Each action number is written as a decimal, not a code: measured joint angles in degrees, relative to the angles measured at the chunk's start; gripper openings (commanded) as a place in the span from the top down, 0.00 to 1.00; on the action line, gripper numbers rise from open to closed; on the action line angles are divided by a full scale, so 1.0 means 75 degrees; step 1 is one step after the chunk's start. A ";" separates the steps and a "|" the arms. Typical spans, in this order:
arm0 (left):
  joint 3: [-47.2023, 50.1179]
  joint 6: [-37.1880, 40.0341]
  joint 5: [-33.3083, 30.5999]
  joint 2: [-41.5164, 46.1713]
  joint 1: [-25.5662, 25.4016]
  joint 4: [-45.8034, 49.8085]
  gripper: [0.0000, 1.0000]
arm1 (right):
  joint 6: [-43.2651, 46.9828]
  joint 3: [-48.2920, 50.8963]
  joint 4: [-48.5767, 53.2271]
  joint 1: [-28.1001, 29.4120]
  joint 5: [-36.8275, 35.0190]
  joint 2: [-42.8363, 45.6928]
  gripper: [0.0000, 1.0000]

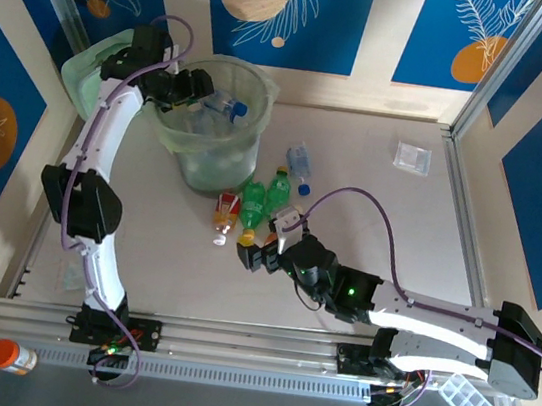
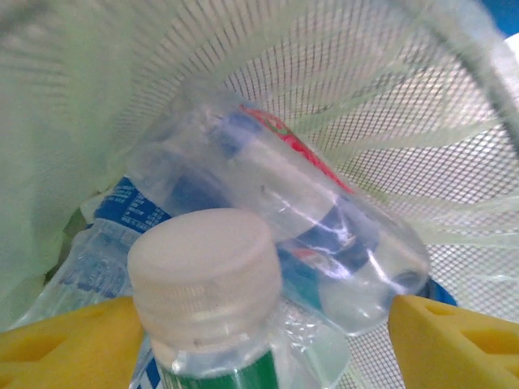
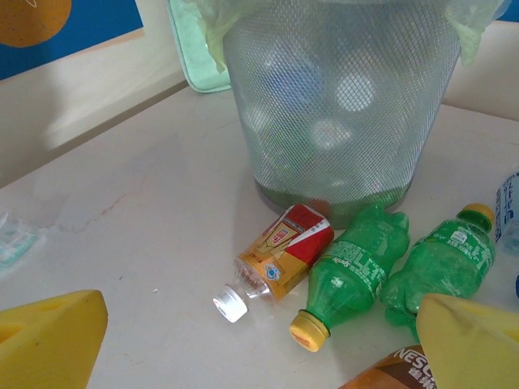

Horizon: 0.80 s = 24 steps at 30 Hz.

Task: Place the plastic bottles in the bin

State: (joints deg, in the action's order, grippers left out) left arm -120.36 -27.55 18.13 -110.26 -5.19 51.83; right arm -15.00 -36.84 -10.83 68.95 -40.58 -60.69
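White-capped bottle (image 2: 207, 279) between the left hand's (image 2: 263, 312) parted fingers, unclamped — inside the bin (image 2: 405, 105); right hand (image 3: 263, 306) wide open, empty — green bottles (image 3: 357, 267) just ahead on the bench (image 3: 122, 211).

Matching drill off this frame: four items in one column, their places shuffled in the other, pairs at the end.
1. clear bottle with red-and-orange label and white cap
2. left gripper
3. orange-capped container
4. clear plastic compartment box

A. near edge, right corner
B. over the mouth of the pale-green mesh bin
C. lying on the table at the bin's foot
D. near edge, left corner

Pairs: 1-C, 2-B, 3-D, 4-A
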 measured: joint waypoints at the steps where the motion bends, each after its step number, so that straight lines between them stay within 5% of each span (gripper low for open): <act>1: 0.0000 -0.0026 -0.0058 0.0105 0.0003 -0.0003 0.15 | 0.0000 0.0000 -0.0003 0.0000 0.0003 0.0044 0.02; 6: -0.0003 0.0000 -0.0373 0.0612 -0.0012 0.0015 0.17 | 0.0000 0.0000 -0.0015 0.0000 0.0000 0.0283 0.02; 11: 0.0012 0.0289 -0.0871 0.0921 -0.0157 0.0055 0.51 | 0.0000 0.0006 -0.0029 -0.0026 -0.0026 0.0323 0.02; 14: 0.0289 0.0455 -0.1174 0.1169 -0.0560 0.0003 0.56 | -0.0009 0.0009 -0.0003 -0.0102 -0.0117 0.0306 0.02; 18: 0.1938 0.0408 -0.1416 0.2235 -0.1332 -0.0545 0.65 | -0.0172 0.0009 0.0119 -0.0315 -0.0248 0.0303 0.03; 24: 0.5388 -0.0402 -0.1585 0.5173 -0.2162 -0.2154 0.65 | -0.0921 0.0000 0.0708 -0.0973 -0.0254 0.0306 0.09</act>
State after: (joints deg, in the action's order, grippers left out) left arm -79.94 -30.57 6.24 -71.46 -21.41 35.68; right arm -21.91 -36.84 -5.52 61.65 -42.48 -58.39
